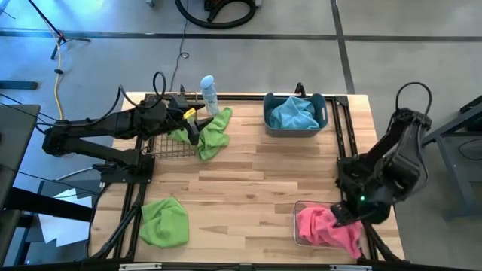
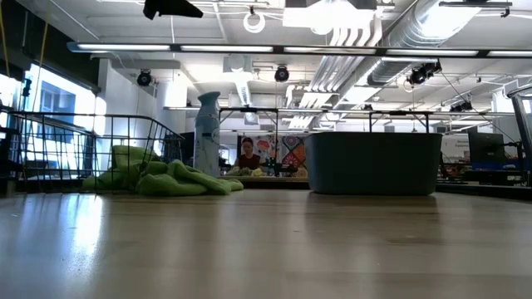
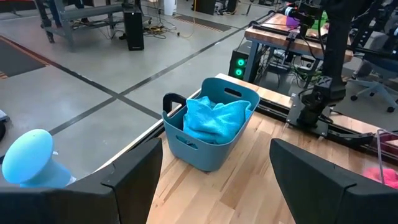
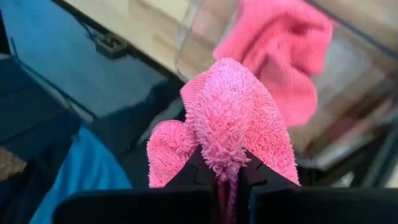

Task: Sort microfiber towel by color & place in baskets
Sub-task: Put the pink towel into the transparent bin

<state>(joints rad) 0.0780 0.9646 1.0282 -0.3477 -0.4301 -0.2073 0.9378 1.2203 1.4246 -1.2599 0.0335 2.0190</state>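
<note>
Right gripper (image 4: 227, 180) fingers clamped tight on pink towel (image 4: 231, 124), fold bunched right between pads. Clear box (image 1: 301, 226) sits just under fingers, more pink already inside. So you're mid-drop, I'd guess: next, open up and let it fall in.

Left gripper (image 3: 214, 180) fingers wide apart, empty, by wire basket (image 1: 169, 143) with green towel (image 1: 213, 133) draped over its edge. Second green towel (image 1: 164, 221) well away from both. Blue tub (image 3: 208, 134) ahead holds blue towel (image 3: 214, 118).

right tool (image 4: 227, 177) pinching pink towel (image 4: 233, 124) above clear box (image 4: 186, 37).
</note>
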